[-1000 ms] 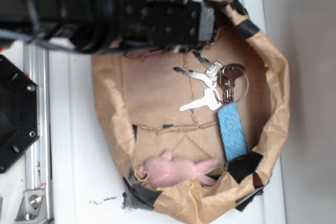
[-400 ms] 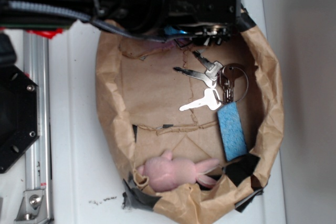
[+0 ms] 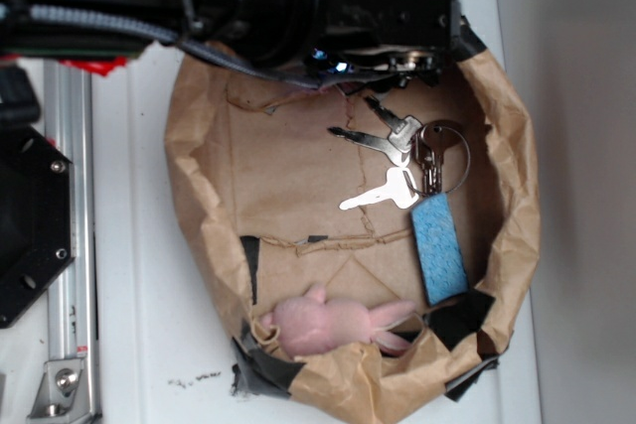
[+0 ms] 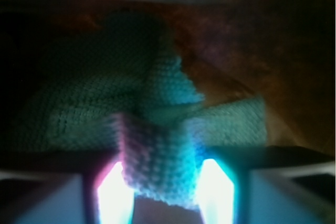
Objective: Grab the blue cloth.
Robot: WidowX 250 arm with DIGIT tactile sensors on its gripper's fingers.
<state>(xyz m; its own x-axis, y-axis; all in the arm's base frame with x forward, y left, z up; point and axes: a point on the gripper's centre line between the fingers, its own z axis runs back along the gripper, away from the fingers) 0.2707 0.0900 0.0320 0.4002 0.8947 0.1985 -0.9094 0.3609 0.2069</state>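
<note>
Since a second ago the arm has stayed near the far rim of the brown paper bag point(image 3: 517, 215), and the claw point(image 4: 164, 182) is now pinched on a raised fold of the blue cloth point(image 4: 157, 124), which spreads out beyond and to both sides of the fingertips point(image 4: 113, 190). Below the claw in the exterior view lie the keys point(image 3: 397, 151), then the blue key tag point(image 3: 439, 247), then the pink plush bunny point(image 3: 333, 325).

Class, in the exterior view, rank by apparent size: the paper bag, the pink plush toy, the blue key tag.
1. paper bag, largest by far
2. pink plush toy
3. blue key tag, only slightly smaller
</note>
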